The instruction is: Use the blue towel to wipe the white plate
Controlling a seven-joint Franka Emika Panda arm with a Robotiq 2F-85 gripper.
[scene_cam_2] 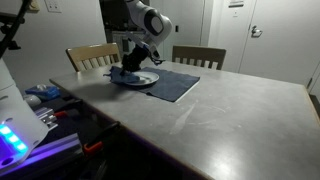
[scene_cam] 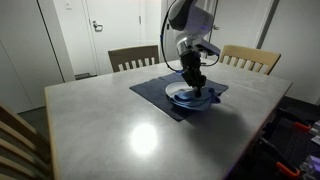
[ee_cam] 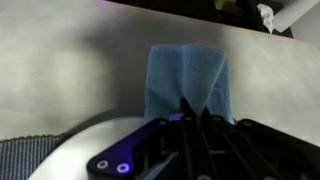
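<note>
One grasp is done: gripper (ee_cam: 192, 112) clenched on blue towel (ee_cam: 188, 72), low over white plate (ee_cam: 85, 140). Wiping looks barely begun, and most of the plate surface is likely yet to be covered.

The blue towel (ee_cam: 186, 78) is plain. The plate (scene_cam: 188, 98) is white, the mat (scene_cam: 152, 91) dark navy, the table (scene_cam: 120, 130) pale grey, the fingers (ee_cam: 205, 135) black, and the chairs (scene_cam: 133, 57) tan wood.

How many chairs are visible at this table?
3. One chair and a second chair stand behind the table in an exterior view; a third chair sits at its near corner. More may be hidden outside the frames.
</note>
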